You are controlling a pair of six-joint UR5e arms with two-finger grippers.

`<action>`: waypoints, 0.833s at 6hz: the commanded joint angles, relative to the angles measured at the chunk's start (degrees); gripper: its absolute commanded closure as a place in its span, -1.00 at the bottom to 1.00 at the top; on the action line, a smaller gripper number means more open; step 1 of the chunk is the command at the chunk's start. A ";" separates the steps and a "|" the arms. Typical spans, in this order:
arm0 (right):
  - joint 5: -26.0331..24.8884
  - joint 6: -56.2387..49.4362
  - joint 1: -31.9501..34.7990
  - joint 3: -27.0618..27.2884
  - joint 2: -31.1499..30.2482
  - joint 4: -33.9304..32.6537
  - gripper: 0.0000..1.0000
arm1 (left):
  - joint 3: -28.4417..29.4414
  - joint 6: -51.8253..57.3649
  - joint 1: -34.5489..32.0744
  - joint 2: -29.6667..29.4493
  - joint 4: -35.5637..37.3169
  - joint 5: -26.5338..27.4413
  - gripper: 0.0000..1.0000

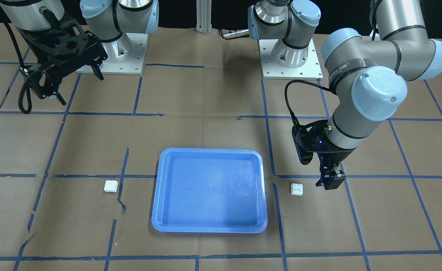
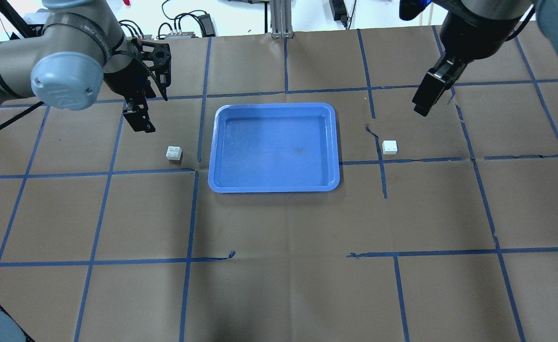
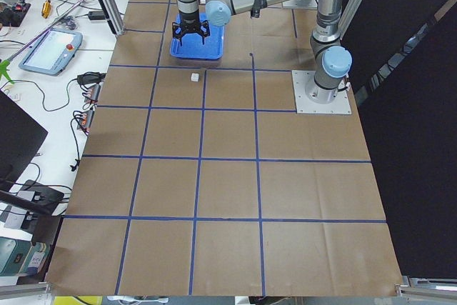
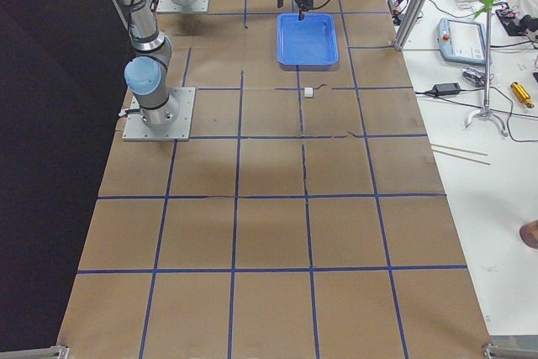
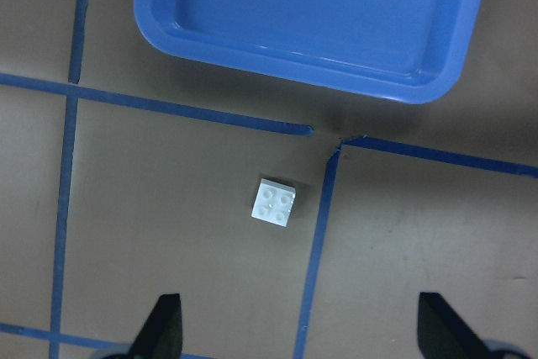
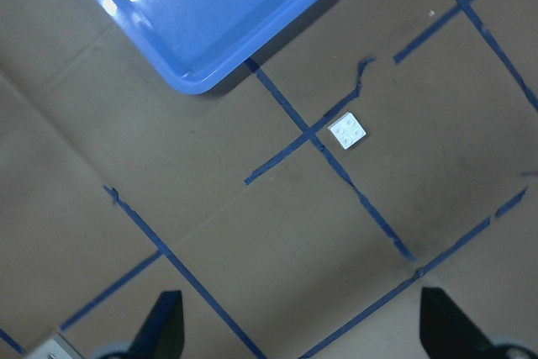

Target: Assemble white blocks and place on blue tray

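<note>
The blue tray (image 2: 274, 142) lies empty at the table's middle and also shows in the front view (image 1: 206, 188). One white block (image 2: 174, 154) sits studs-up on the paper to the tray's left. My left gripper (image 2: 139, 114) hovers above and just behind it, open and empty. In the left wrist view the block (image 5: 274, 203) lies ahead of the open fingertips (image 5: 164, 325). The other white block (image 2: 389, 147) sits to the tray's right. My right gripper (image 2: 431, 95) hangs high, behind and to its right, open and empty. That block (image 6: 348, 131) looks small in the right wrist view.
Brown paper with a grid of blue tape lines (image 2: 191, 213) covers the table. The two arm bases (image 1: 290, 56) stand at the robot's edge. Cables and a pendant lie on the side bench (image 3: 53, 48), off the work area.
</note>
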 commanded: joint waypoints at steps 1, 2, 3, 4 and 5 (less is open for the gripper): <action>0.17 -27.15 -0.43 0.07 3.45 -2.55 -1.00 | -1.68 4.61 0.31 -6.22 9.76 -0.24 -0.95; 0.87 -33.71 -2.00 0.07 4.87 -3.70 -1.00 | -4.65 4.96 0.40 -7.20 12.25 -0.07 -0.95; 1.75 -36.30 -3.93 0.15 7.06 -4.32 -1.00 | -5.29 5.32 1.62 -7.73 12.01 -0.15 -0.95; 3.93 -36.59 -6.13 0.24 9.52 -4.59 -1.00 | -5.47 6.88 3.02 -8.26 11.49 -0.15 -0.95; 8.82 -38.59 -8.32 0.33 11.02 -4.68 -1.00 | -6.17 6.99 3.04 -10.09 12.18 -0.15 -0.96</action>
